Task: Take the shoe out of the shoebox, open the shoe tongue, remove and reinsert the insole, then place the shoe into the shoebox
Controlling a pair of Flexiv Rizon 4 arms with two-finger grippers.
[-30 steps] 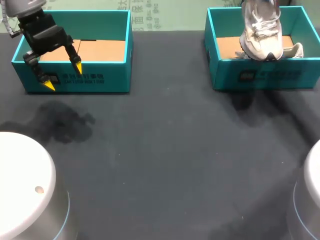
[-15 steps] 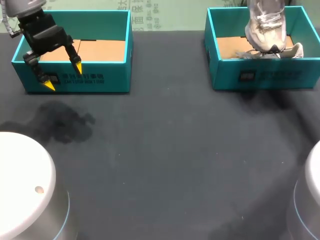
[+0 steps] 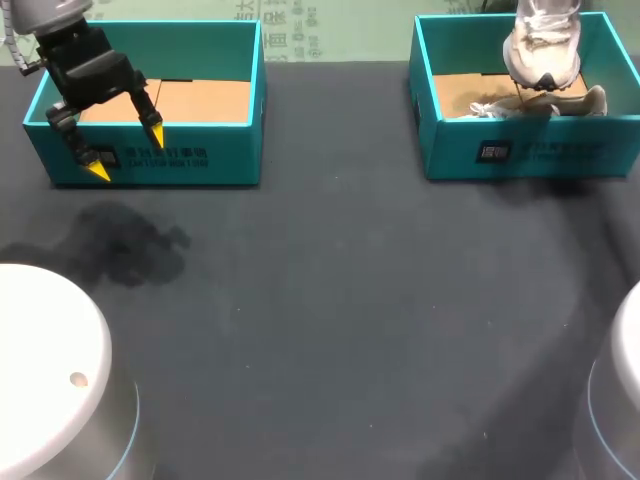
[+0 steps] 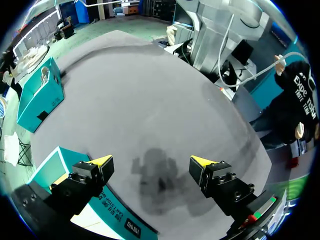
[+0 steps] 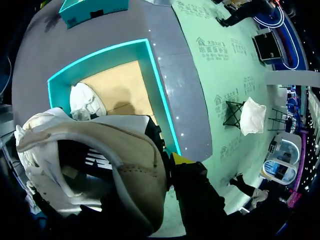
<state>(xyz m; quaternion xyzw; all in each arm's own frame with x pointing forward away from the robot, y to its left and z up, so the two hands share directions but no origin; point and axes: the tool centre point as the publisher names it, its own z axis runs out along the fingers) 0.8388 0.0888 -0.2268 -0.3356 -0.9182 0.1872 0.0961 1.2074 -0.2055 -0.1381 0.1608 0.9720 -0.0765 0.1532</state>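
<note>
Pinching a white sneaker (image 3: 543,45) by its padded heel collar with the right gripper (image 5: 162,152), with one yellow tip outside the smooth cream heel and the other finger hidden inside the shoe. Hanging it toe-down, laced front turned toward the near edge, above the teal shoebox (image 3: 540,152) at the table's far right corner. Leaving a second pale shoe (image 3: 540,103) lying low on that box's brown cardboard floor, close to its near wall.

Hovering the left gripper (image 3: 126,153) at the near wall of the other teal shoebox (image 3: 200,160) in the far left corner, with pointed yellow tips spread wide, one by the box's corner and one over bare cloth. Showing thin straight card walls, square corners and a flat brown cardboard liner (image 3: 200,100) there.

Offering broad open room across the matte dark grey table (image 3: 330,300), between the two boxes and down to the near edge. Interrupting it only with a darker blotch (image 3: 125,240) toward the left edge and the rounded, glossy white arm bases (image 3: 50,350) at the near corners.
</note>
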